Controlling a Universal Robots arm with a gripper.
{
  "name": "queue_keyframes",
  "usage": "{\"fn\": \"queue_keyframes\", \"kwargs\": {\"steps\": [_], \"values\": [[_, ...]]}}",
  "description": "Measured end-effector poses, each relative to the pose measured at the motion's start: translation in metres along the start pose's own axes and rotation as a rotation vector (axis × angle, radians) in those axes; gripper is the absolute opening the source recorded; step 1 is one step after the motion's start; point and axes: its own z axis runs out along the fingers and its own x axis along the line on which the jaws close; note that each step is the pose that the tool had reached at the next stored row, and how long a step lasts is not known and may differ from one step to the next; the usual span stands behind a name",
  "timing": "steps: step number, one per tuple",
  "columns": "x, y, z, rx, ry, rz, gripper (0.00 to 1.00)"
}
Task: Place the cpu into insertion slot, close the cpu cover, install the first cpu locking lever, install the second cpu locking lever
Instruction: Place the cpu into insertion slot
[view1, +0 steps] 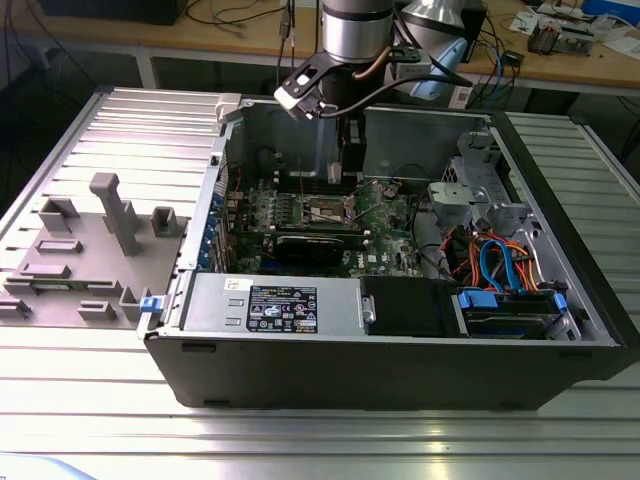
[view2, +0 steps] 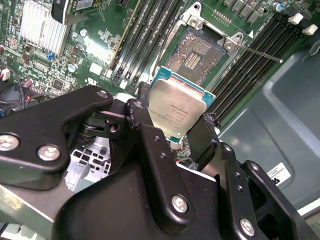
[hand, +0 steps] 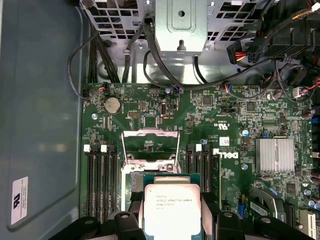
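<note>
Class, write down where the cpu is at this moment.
In the second wrist view, the cpu is clamped in the hand, held over the green motherboard just short of the open insertion slot.

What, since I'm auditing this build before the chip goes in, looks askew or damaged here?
Nothing stands out. The cpu is gripped squarely by the tool over the open insertion slot, the cpu cover is swung open, and the motherboard shows no visible damage.

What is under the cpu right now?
The cpu, held by the gripper, hangs over the motherboard at the open insertion slot. The slot's contact grid shows in the second wrist view; whatever lies directly beneath the chip is covered.
</note>
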Motion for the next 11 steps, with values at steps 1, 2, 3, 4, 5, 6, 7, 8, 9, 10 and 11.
{"fn": "queue_keyframes", "kwargs": {"steps": [1, 2, 3, 4, 5, 6, 7, 8, 9, 10, 11], "values": [[0.0, 0.0, 0.0, 0.0001, 0.0, 0.0, 0.54], [0.0001, -0.0001, 0.0003, 0.0, 0.0001, 0.0, 0.54], [0.0001, -0.0001, 0.0006, 0.0, 0.0001, 0.0, 0.54], [0.0001, -0.0001, 0.0006, -0.0001, 0.0001, 0.0, 0.54], [0.0001, -0.0001, 0.0006, 0.0, 0.0001, 0.0, 0.54], [0.0001, -0.0001, 0.0008, -0.0001, 0.0002, 0.0, 0.54], [0.0002, -0.0001, 0.0014, -0.0002, 0.0005, 0.0, 0.54], [0.0001, -0.0001, 0.0016, -0.0001, 0.0002, 0.0, 0.54], [0.0001, -0.0002, 0.0022, -0.0001, 0.0003, 0.0, 0.54], [0.0002, -0.0002, 0.0026, -0.0001, 0.0001, 0.0, 0.54], [0.0001, -0.0002, 0.0027, 0.0001, 0.0, 0.0, 0.54]]}}
